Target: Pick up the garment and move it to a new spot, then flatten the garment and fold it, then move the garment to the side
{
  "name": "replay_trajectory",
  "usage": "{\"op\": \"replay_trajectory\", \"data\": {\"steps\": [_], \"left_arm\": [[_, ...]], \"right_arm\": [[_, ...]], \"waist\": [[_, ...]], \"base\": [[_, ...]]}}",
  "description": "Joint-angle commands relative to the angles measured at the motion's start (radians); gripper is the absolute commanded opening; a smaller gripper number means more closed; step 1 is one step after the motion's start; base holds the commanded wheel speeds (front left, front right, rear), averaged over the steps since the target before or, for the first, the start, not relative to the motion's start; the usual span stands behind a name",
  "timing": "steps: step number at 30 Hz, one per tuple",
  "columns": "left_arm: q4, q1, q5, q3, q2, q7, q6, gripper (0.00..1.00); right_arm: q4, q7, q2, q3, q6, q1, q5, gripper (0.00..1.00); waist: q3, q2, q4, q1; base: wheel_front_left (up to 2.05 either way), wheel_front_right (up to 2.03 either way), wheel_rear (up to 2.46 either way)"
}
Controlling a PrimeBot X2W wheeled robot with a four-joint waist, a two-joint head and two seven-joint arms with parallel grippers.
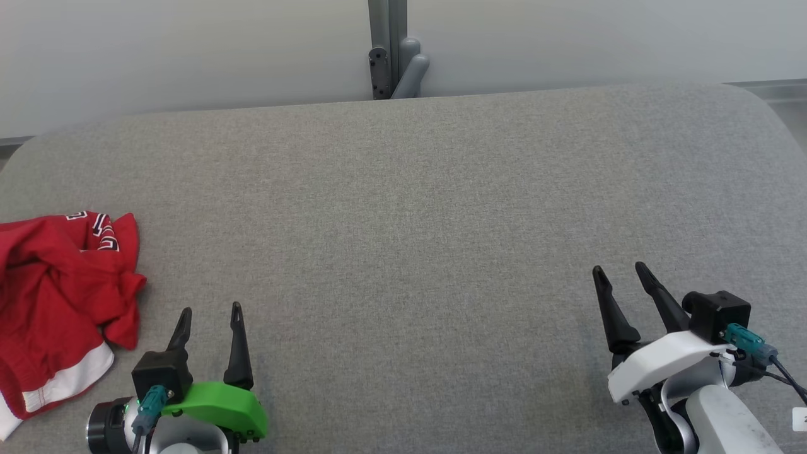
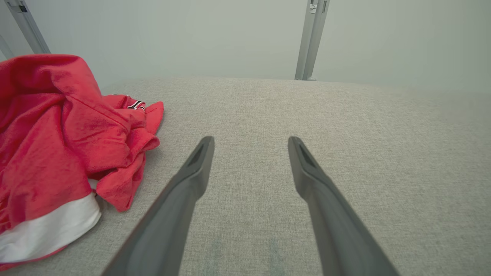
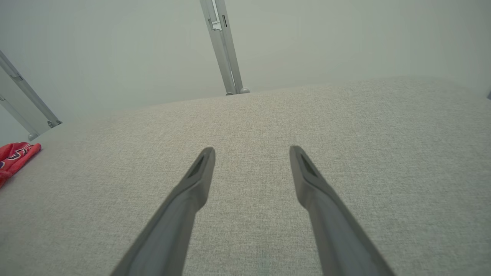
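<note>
The crumpled red fabric garment (image 1: 57,296) lies lengthwise twelve-to-six, white hem (image 1: 69,381) toward six; left gripper (image 1: 211,308) and right gripper (image 1: 618,267) gape empty.

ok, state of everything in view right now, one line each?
red cloth garment with white band: crumpled heap, unfolded, lying at far left, not held.
dark two-fingered left gripper: open, empty, beside the garment, apart from it.
dark two-fingered right gripper: open, empty, far from the garment.
grey fabric-covered table: carries the garment on its left side.
</note>
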Motion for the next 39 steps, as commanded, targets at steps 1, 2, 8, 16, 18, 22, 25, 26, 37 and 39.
{"op": "replay_trajectory", "data": {"steps": [1,2,8,16,18,22,25,26,37,39], "left_arm": [[-0.001,-0.018,0.029,0.001,0.007,-0.010,0.005,1.00],[0.000,-0.017,0.036,0.000,0.007,-0.013,0.006,1.00],[0.007,-0.009,0.090,0.002,0.008,-0.024,0.019,1.00],[0.027,-0.047,0.129,0.017,-0.011,-0.038,0.068,1.00],[0.027,-0.056,0.136,0.032,-0.012,-0.043,0.076,1.00],[0.031,-0.060,0.144,0.075,-0.014,-0.049,0.081,1.00],[0.037,-0.093,0.138,0.112,-0.005,-0.053,0.056,1.00],[0.038,-0.114,0.128,0.125,0.000,-0.053,0.042,1.00],[0.291,-0.503,0.111,0.213,0.150,-0.051,-0.054,1.00],[0.386,-0.565,0.091,0.234,0.177,-0.051,-0.062,1.00]], "right_arm": [[0.000,-0.012,-0.009,0.005,0.000,-0.017,-0.027,1.00],[0.001,-0.013,-0.010,0.005,0.000,-0.018,-0.033,1.00],[0.009,-0.025,-0.006,0.013,0.000,-0.025,-0.081,1.00],[-0.006,-0.040,-0.042,0.059,0.000,-0.055,-0.134,1.00],[-0.009,-0.043,-0.048,0.082,0.000,-0.072,-0.144,1.00],[-0.009,-0.050,-0.053,0.169,0.000,-0.114,-0.163,1.00],[-0.007,-0.052,-0.060,0.227,0.000,-0.152,-0.165,1.00],[-0.008,-0.052,-0.066,0.241,0.000,-0.164,-0.159,1.00],[-0.037,-0.052,-0.242,0.274,0.000,-0.235,-0.107,1.00],[-0.041,-0.052,-0.262,0.270,0.000,-0.238,-0.099,1.00]], "waist": [[0.001,0.0000,0.000,0.0000],[0.002,0.0000,-0.001,0.0000],[0.008,0.0000,0.003,0.0000],[0.065,0.0000,0.182,0.0000],[0.080,0.0000,0.252,0.0000],[0.104,0.0000,0.362,0.0000],[0.136,0.0000,0.398,0.0000],[0.150,0.0000,0.398,0.0000],[0.380,0.0000,0.271,0.0000],[0.408,0.0000,0.239,0.0000]], "base": [[0.00,0.00,0.00],[0.00,0.00,0.00],[0.00,0.00,0.00],[0.00,0.00,0.00],[0.00,0.00,0.00],[0.00,0.00,0.00],[0.00,0.00,0.00],[0.00,0.00,0.00],[0.00,0.00,0.00],[0.00,0.00,0.00]]}}
